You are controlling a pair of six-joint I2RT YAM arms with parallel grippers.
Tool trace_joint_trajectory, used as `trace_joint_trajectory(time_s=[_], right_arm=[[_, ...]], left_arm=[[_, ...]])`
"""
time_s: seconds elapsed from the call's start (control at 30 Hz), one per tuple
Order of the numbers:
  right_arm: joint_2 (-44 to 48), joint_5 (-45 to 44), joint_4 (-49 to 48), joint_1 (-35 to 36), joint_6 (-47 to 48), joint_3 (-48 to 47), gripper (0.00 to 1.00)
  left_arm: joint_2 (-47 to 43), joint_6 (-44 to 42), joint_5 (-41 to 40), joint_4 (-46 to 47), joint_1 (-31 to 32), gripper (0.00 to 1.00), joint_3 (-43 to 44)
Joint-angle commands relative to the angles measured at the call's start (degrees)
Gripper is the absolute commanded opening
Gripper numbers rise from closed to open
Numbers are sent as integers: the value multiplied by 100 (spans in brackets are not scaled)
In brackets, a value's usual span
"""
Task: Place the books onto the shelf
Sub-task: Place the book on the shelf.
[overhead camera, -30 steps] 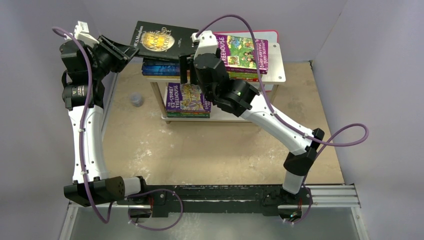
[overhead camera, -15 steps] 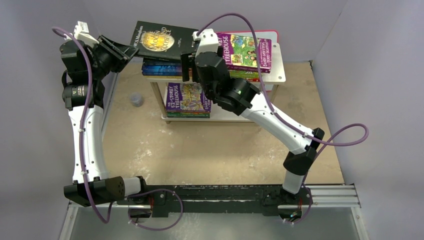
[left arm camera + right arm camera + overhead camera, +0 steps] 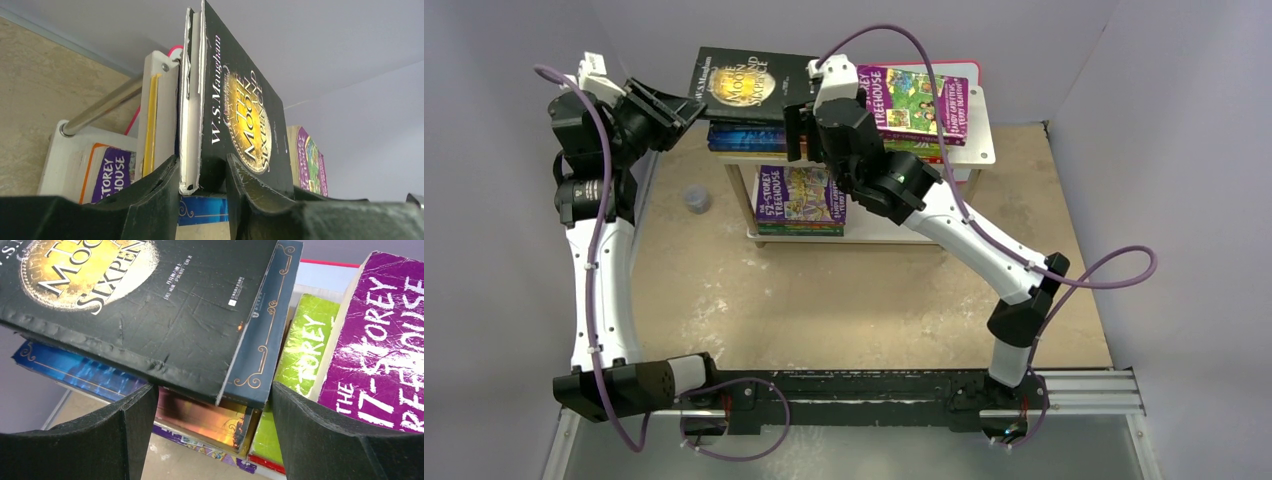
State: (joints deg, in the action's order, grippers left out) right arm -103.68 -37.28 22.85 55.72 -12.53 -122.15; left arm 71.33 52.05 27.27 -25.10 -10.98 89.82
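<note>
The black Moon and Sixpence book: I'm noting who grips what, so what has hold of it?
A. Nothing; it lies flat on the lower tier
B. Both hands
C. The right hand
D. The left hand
D: in the left wrist view, the left hand pinches the near edge of the black book from both sides. The right hand has its fingers wide apart and is not clamping the book.

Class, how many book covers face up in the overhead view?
3: the black book top left, the purple book top right, the cartoon book on the lower tier. More books lie beneath them, covers hidden.
</note>
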Motion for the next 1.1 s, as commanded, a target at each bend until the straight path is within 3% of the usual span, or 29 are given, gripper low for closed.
trace_joint_trajectory(time_s=[0.0, 0.23, 1.07], right_arm=[[-29, 477, -302, -91, -128, -257, 83], [242, 1024, -604, -114, -238, 84, 83], [1014, 2220, -1323, -147, -540, 999, 80]], left_arm=[[-251, 41, 688, 603, -5, 37, -273], [-401, -35, 1003, 659, -1, 45, -442], [-519, -61, 1129, 596, -1, 40, -456]])
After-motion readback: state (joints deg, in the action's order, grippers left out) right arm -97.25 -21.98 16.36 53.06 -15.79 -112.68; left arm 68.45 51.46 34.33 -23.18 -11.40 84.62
